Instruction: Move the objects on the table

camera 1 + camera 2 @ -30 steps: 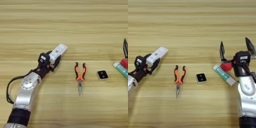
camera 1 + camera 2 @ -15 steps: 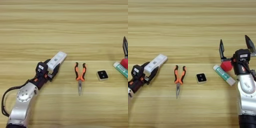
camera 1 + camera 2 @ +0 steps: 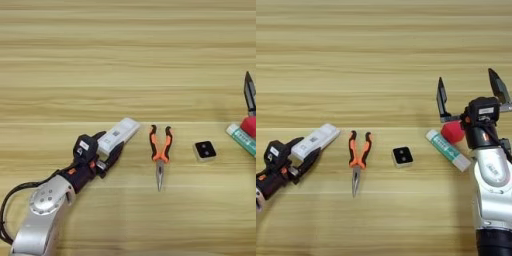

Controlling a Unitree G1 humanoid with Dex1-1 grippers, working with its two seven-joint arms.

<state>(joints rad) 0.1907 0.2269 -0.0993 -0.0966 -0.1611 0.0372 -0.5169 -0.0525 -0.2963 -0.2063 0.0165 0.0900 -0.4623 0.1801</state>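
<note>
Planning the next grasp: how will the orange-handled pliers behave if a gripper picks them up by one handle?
The pliers lie flat on the table with handles slightly spread, so the pivot probably swings loose; one handle may droop. The metal nose looks heavy for its size, so they would likely tip nose-down. The rubbery orange grips should resist slipping.

Both views look steeply down from the head onto the wooden table point(image 3: 125, 60), which fills each frame, at close range. Left eye view reaches further left, showing most of the left arm; right eye view reaches further right, showing part of the right arm. Shared middle: pliers point(image 3: 160, 150), small black-topped block point(image 3: 402, 156), white bar point(image 3: 117, 135). Near table edge lies below frame bottom.
</note>
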